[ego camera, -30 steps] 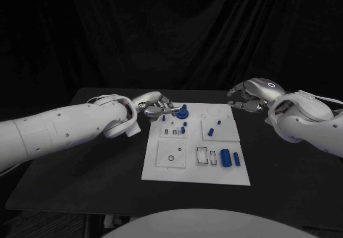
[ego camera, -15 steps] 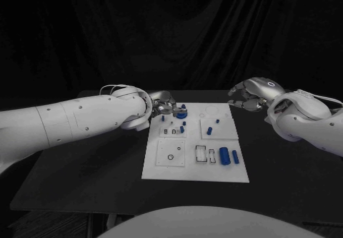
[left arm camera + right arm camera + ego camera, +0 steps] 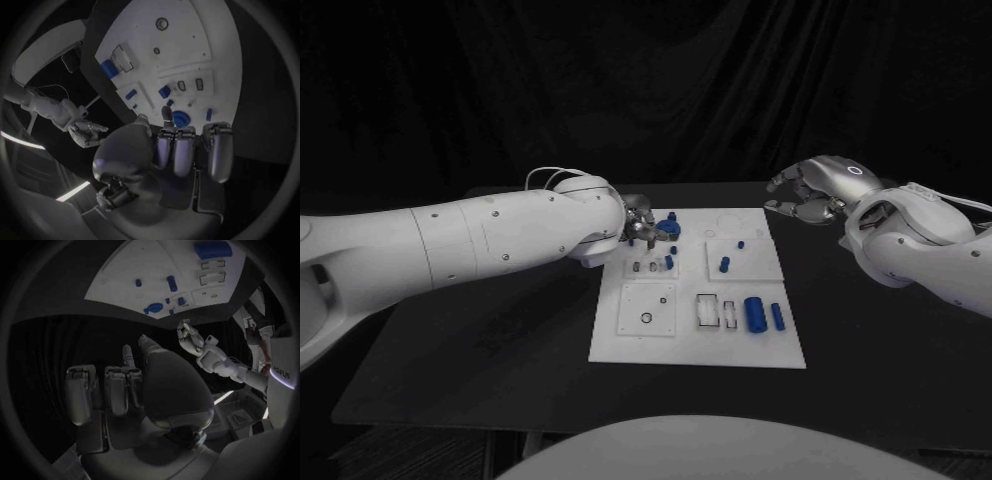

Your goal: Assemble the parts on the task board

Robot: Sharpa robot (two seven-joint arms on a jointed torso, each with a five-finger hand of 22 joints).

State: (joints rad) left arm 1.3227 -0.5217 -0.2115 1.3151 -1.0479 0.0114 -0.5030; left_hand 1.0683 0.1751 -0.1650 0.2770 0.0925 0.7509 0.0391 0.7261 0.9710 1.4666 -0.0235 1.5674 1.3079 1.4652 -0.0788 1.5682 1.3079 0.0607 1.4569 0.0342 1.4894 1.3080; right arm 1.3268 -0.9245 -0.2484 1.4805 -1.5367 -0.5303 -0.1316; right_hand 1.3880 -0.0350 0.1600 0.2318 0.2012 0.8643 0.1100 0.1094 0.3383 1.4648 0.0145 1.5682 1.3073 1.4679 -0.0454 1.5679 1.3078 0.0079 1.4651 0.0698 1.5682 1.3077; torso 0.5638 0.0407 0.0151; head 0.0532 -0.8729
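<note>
On the white task board point(image 3: 646, 345) mid-counter point(image 3: 488, 340), the left hand point(image 3: 640, 222) reaches a blue part point(image 3: 668, 228), grip apparently unclear, while the right hand point(image 3: 816, 190) hovers curled, empty.

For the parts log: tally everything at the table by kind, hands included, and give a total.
Blue parts: 9 plain in the head view; more may hide by the left hand
White task board: 1
Hands: 2, the left hand and the right hand
Total: 12
</note>
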